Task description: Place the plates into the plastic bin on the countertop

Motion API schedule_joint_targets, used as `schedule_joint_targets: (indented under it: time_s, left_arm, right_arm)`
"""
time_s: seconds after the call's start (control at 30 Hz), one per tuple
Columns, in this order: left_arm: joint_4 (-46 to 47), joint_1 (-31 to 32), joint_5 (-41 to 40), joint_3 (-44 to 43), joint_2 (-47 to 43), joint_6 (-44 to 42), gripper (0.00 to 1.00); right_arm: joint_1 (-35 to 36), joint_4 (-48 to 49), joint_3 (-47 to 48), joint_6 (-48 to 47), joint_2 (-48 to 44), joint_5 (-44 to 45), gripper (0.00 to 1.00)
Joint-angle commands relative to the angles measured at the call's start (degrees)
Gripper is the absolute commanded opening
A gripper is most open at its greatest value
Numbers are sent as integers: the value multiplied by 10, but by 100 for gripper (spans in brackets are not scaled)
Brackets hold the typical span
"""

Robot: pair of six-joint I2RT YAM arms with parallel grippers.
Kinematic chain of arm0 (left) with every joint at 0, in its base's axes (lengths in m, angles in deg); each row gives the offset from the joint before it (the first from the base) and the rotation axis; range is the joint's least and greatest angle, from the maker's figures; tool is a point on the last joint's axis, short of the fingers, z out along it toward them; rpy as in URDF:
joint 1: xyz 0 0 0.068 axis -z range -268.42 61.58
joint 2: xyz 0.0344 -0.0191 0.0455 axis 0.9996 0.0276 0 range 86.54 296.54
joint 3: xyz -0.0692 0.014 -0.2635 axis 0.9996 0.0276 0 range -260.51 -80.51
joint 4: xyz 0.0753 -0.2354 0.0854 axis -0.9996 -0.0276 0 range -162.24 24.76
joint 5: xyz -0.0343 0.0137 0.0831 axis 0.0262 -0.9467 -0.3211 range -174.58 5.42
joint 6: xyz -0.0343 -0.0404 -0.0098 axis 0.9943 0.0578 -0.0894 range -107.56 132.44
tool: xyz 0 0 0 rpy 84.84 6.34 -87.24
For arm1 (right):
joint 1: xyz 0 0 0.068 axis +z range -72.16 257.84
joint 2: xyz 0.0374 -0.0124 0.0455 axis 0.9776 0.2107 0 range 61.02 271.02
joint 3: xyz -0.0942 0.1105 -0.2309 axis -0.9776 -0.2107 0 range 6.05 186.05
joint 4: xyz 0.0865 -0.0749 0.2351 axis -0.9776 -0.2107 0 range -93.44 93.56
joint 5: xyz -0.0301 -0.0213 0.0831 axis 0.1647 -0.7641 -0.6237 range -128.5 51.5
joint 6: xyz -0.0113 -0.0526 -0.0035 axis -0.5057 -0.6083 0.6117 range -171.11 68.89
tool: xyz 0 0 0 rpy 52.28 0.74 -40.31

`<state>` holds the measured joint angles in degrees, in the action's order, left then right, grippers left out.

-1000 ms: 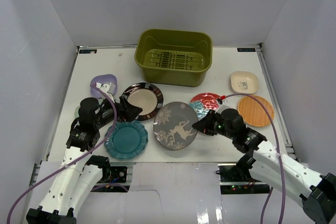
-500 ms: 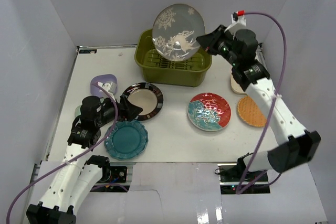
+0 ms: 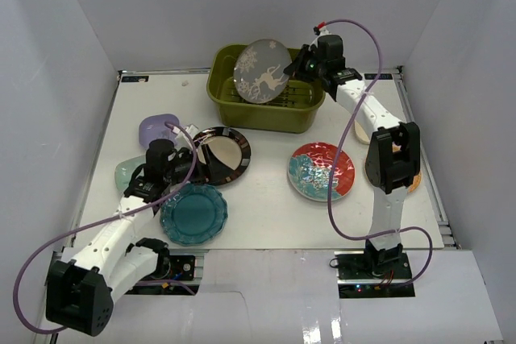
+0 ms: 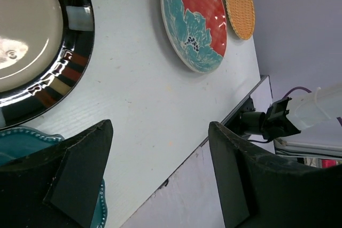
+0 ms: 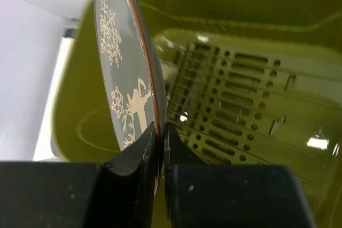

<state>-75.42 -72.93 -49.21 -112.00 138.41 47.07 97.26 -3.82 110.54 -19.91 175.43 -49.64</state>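
Status: right gripper (image 5: pixel 160 132) is clamped on the grey plate (image 5: pixel 120 62), both fingertips (image 5: pixel 133 158) pinching its rim from either face. Plate stands on edge, near upright, rising straight out from the jaws. We see the bin (image 5: pixel 240 36) directly past the fingertips, with its slotted floor below and beyond the plate and olive walls all round. In the top view the plate hangs tilted over the bin's middle. We can't tell whether its low edge is below the rim or touching the floor.

Left gripper (image 4: pixel 160 174) is released: jaws spread wide, only bare countertop (image 4: pixel 144 94) between them, well above the surface. Black-rimmed plate (image 4: pixel 37 36) lies ahead of the jaws, off toward that view's left edge. Teal plate (image 4: pixel 21 141) sits right at the finger on that same side, partly under it. Red plate (image 4: pixel 193 22) is further ahead, well apart from the jaws, with the orange plate (image 4: pixel 239 5) just past it. In the top view the lavender plate (image 3: pixel 155 128) and mint plate (image 3: pixel 125 173) lie behind the gripper, beside the arm's wrist. All six lie on the countertop, outside the bin.
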Motion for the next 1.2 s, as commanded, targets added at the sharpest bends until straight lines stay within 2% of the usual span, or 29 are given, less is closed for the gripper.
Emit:
schedule_joint_targets:
  time_s: [0.0, 0.3, 0.4, 0.43, 0.57, 0.7, 0.83, 0.9, 1.07, 1.1, 1.17]
  left_arm:
    - [60, 47, -2, 1, 9, 33, 82]
    - [117, 157, -87, -10, 104, 61, 82]
    - [152, 188, -90, -24, 148, 84, 81]
    - [159, 200, -115, -30, 160, 87, 81]
    - [169, 249, -164, -65, 226, 94, 79]
    - [182, 295, -208, -110, 307, 101, 79]
    - [196, 316, -253, -139, 361, 108, 78]
    - [202, 323, -263, -154, 393, 111, 78]
    - [237, 331, -279, -175, 451, 113, 77]
    - [243, 332, -280, -179, 468, 117, 76]
    - [265, 333, -285, -180, 483, 119, 74]
  right_arm:
    - [1, 75, 49, 7, -6, -37, 8]
    - [3, 43, 2, -12, 34, -25, 8]
    - [6, 30, -11, -24, 37, -8, 8]
    - [5, 25, -22, -25, 37, -4, 8]
    - [8, 4, -30, -44, 39, 24, 13]
    - [11, -21, -27, -70, 41, 45, 25]
    - [15, -45, -15, -92, 39, 73, 58]
    - [19, -62, -9, -108, 37, 81, 69]
    - [30, -72, -12, -122, 13, 79, 82]
    - [33, -72, -13, -122, 9, 70, 87]
    - [34, -70, -17, -122, -9, 62, 89]
